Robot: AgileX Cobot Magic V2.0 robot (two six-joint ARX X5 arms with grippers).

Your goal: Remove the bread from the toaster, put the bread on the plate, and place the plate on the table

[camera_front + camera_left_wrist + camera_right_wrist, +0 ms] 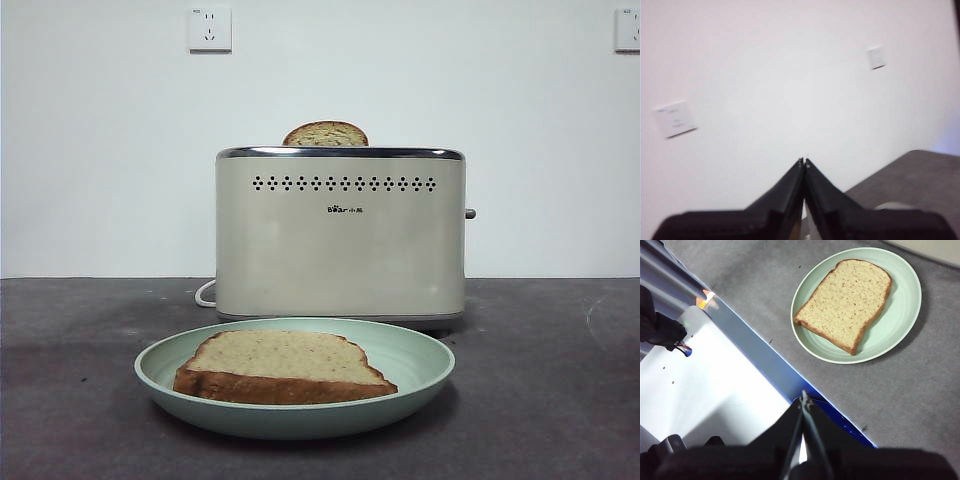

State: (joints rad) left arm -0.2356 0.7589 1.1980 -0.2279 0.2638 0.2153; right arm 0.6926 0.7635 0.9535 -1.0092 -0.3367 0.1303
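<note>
Right wrist view: right claw [804,402] closed, jaw tips meeting, holding nothing. It hangs over the near edge of the table [920,405], above a pale metal frame panel [715,390]. Out beyond the tips, well apart from them, sits the plate [900,325], flat on the table, with the bread [845,302] lying flat inside it. Past the plate, a cream edge at the corner is probably the toaster, too little visible to be sure.

Left wrist view: left claw [804,162] closed, empty, raised and facing the white wall [790,75]; only a strip of table shows beyond it.

Front view: neither claw visible. Toaster [340,235] stands upright just behind the plate; a second slice [325,134] pokes from its top slot.
</note>
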